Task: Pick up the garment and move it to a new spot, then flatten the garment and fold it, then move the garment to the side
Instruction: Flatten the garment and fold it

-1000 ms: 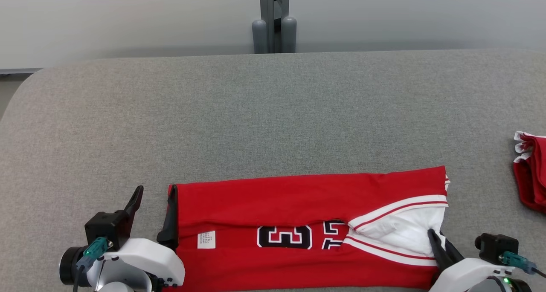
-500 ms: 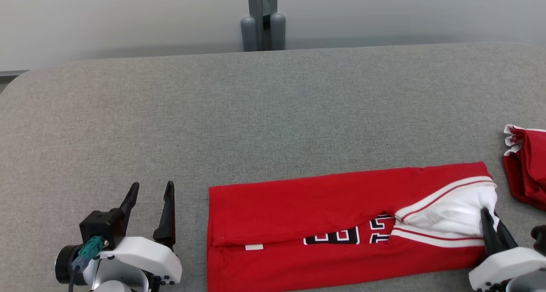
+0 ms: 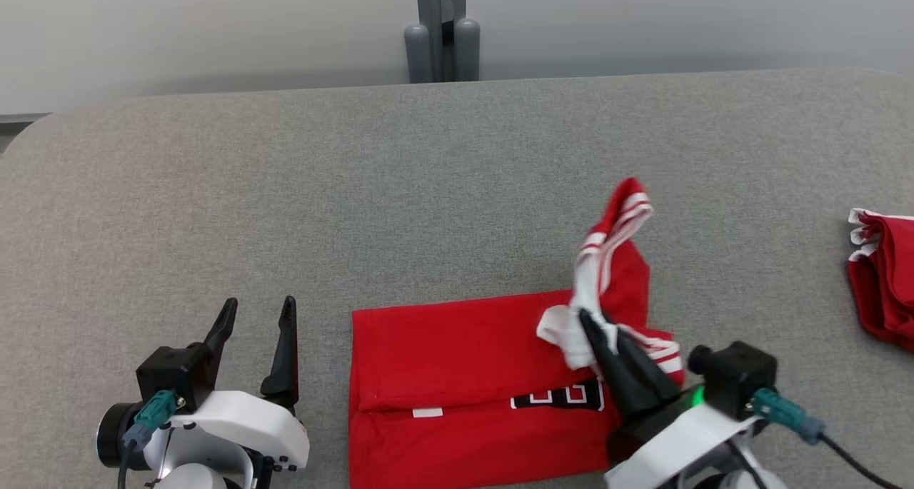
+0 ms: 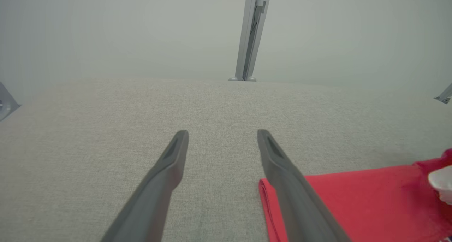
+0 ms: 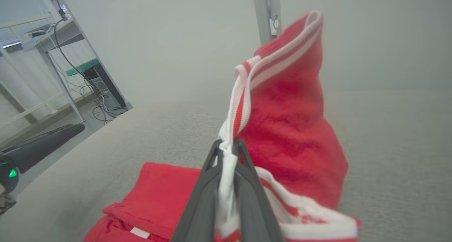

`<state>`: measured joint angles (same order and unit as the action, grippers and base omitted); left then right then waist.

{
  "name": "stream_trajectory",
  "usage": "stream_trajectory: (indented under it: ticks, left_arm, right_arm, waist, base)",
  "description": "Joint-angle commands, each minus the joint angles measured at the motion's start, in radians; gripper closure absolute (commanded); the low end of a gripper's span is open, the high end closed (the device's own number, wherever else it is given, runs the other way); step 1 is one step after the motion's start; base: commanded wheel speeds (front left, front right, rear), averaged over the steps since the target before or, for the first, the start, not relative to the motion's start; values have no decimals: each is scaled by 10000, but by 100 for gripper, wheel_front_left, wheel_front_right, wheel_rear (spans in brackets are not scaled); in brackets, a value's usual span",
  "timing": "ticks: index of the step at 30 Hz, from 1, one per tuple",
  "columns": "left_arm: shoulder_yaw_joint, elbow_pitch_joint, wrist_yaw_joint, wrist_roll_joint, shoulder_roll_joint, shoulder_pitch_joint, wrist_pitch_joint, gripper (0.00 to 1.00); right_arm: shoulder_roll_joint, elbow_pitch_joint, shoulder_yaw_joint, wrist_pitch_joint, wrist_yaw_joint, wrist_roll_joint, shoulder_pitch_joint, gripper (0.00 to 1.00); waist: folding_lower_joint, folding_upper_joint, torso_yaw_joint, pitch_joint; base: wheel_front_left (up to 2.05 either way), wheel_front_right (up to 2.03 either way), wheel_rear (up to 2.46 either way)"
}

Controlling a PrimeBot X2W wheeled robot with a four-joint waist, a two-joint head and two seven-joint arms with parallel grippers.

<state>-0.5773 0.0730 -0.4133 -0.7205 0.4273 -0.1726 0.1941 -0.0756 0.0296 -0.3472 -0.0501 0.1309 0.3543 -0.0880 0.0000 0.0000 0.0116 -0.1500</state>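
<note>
The garment point(image 3: 457, 346), a red jersey with black numerals and a small white tag, lies folded lengthwise on the grey table point(image 3: 428, 189). My right gripper point(image 3: 587, 319) is shut on the garment's striped right end and holds it lifted and doubled back over the rest, the trim standing up. In the right wrist view the white cloth is pinched between the fingers of the right gripper point(image 5: 227, 145), with the garment point(image 5: 289, 122) rising above them. My left gripper point(image 3: 258, 309) hovers open above the table just left of the garment's left edge. In the left wrist view the left gripper point(image 4: 222, 134) is empty beside the garment point(image 4: 353, 199).
A smaller red bundle with a wavy white edge point(image 3: 882, 275) lies at the table's right edge. A grey post point(image 3: 441, 28) stands behind the table's far edge. Shelving and cables point(image 5: 63, 65) show off the table's left end in the right wrist view.
My right gripper has lifted the garment's right end and carried it leftward over the rest. Before that the garment slid right, away from the left gripper. The camera shifted slightly.
</note>
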Motion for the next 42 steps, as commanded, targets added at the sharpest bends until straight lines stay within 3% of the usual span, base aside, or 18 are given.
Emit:
stream_trajectory:
  ticks: [1, 5, 10, 17, 25, 26, 27, 28, 37, 42]
  left_arm:
    - [7, 17, 60, 42, 16, -170, 15, 0]
    - [-32, 46, 91, 56, -38, -261, 41, 0]
    - [-120, 139, 183, 74, -198, -473, 84, 0]
    - [-153, 285, 304, 99, -383, -624, 249, 0]
    - [-183, 430, 381, 113, -437, -679, 329, 0]
    - [-206, 450, 412, 123, -451, -699, 331, 0]
    - [-232, 477, 422, 128, -463, -725, 332, 0]
    - [-249, 497, 435, 133, -476, -756, 335, 0]
    - [-218, 607, 432, 77, -473, -721, 380, 0]
    - [-109, 521, 320, 80, -367, -621, 407, 0]
  right_arm:
    - [-7, -75, -249, 87, -4, 114, -91, 100]
    - [108, 209, -1481, 184, -4, 464, -565, 100]
    - [190, 1434, -2683, 11, -4, 927, -1323, 100]
    - [235, 3163, -3622, -386, -4, 1541, -2219, 100]
    - [260, 4036, -4682, -542, -4, 2395, -2942, 100]
    - [258, 4114, -4824, -592, -4, 2521, -3066, 97]
    - [253, 4218, -4924, -603, -4, 2654, -3124, 62]
    - [258, 4199, -5094, -663, -2, 2771, -3193, 0]
    - [249, 3014, -6339, -1260, -4, 4194, -3697, 0]
    - [34, 1628, -5873, -1754, -4, 4406, -3723, 0]
  waist:
    - [0, 0, 87, -37]
    - [0, 0, 328, -138]
    - [0, 0, 738, -288]
    - [0, 0, 1049, -477]
    - [0, 0, 1104, -558]
    - [0, 0, 1129, -573]
    - [0, 0, 1154, -579]
    - [0, 0, 1179, -586]
    - [0, 0, 1155, -525]
    - [0, 0, 979, -377]
  base:
    - [0, 0, 0]
    - [0, 0, 0]
    - [0, 0, 0]
    - [0, 0, 0]
    - [0, 0, 0]
    - [0, 0, 0]
    - [0, 0, 0]
    - [0, 0, 0]
    - [0, 0, 0]
    - [0, 0, 0]
